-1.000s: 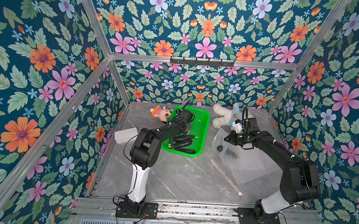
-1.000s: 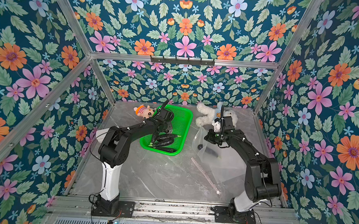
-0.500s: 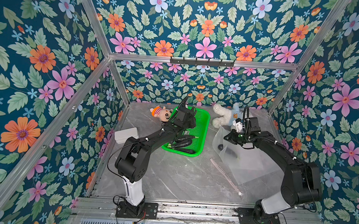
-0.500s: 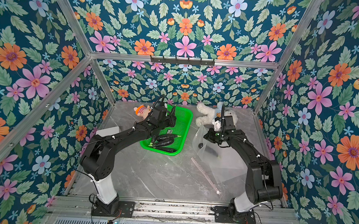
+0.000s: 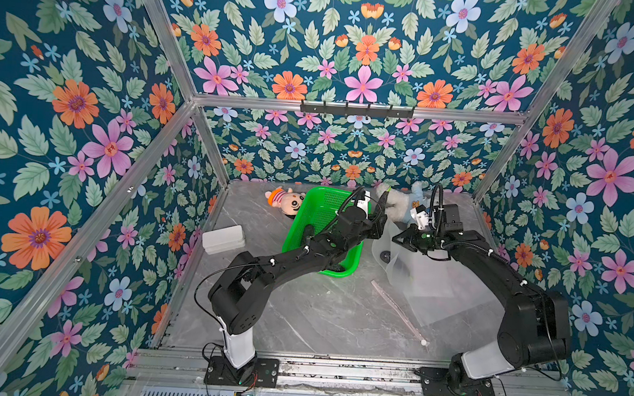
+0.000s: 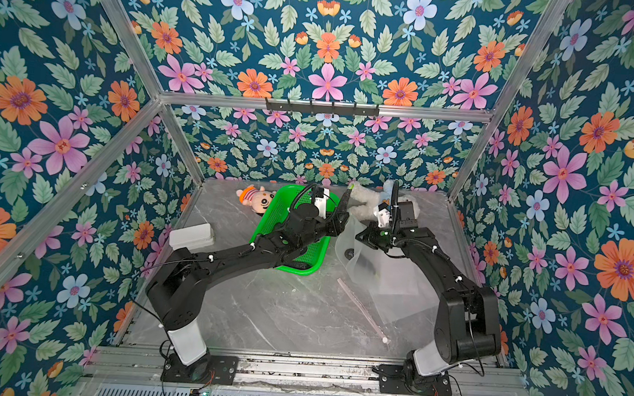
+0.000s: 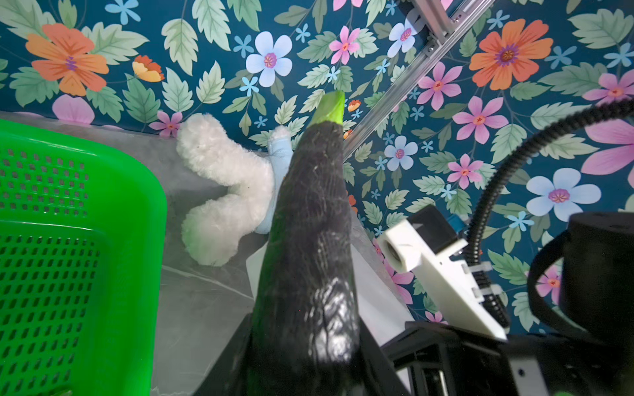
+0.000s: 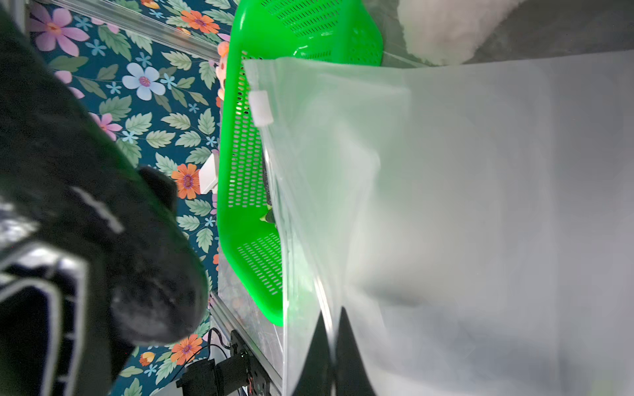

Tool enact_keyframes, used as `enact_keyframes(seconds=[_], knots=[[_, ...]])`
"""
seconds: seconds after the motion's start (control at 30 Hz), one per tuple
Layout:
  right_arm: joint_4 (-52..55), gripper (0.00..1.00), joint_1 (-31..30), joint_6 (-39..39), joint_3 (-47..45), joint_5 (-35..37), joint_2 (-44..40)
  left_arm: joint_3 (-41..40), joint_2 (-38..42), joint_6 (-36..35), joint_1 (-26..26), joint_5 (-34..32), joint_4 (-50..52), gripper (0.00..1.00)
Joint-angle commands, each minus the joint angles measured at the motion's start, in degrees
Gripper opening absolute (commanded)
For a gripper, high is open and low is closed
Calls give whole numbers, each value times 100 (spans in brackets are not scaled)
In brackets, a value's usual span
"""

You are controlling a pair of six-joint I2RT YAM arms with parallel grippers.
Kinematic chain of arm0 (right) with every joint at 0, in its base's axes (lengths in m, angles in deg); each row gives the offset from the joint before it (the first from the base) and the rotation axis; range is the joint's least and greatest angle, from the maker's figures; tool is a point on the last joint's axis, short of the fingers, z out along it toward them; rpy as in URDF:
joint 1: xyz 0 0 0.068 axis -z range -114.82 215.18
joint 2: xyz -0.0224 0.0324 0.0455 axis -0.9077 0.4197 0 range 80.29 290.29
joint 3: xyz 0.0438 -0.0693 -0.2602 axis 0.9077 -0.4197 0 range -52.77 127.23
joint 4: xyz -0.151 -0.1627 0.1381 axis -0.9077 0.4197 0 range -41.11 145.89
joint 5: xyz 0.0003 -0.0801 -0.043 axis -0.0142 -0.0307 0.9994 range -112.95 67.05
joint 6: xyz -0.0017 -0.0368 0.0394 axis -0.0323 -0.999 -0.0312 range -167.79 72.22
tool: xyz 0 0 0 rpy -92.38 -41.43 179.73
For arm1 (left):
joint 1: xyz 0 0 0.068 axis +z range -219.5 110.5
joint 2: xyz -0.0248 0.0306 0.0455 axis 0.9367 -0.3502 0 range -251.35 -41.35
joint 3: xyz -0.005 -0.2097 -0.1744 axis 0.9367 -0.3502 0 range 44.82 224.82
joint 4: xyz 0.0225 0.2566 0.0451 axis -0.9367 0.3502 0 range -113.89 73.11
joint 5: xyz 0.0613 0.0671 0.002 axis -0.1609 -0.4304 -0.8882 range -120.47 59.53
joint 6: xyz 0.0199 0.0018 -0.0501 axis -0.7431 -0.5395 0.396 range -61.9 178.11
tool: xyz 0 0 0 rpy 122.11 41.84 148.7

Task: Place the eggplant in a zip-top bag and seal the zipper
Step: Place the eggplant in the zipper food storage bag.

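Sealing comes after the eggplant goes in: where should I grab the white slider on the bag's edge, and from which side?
I'd pinch the slider across its two flat faces, coming in from outside the edge of the bag. It straddles the thin rim near the corner, leaving its sides exposed. The right tool clamps that rim farther along.

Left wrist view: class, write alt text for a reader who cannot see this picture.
A dark purple eggplant with a green stem end fills the middle, gripped at its thick end by the left pincer and pointing away from the camera. Near it are a green perforated basket and a white plush toy, against floral wallpaper.
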Motion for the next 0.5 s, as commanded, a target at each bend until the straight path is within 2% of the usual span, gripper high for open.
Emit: enact_keyframes(seconds=[0.0, 0.3, 0.47], knots=[[-163, 0, 52, 194, 60, -274, -109, -169, 69, -127, -141, -358, -606, 37], [-320, 0, 232, 445, 92, -590, -256, -763, 192, -120, -417, -315, -1532, 37], [-438, 0, 288, 510, 114, -668, -205, -824, 202, -152, -516, -271, -1425, 37]])
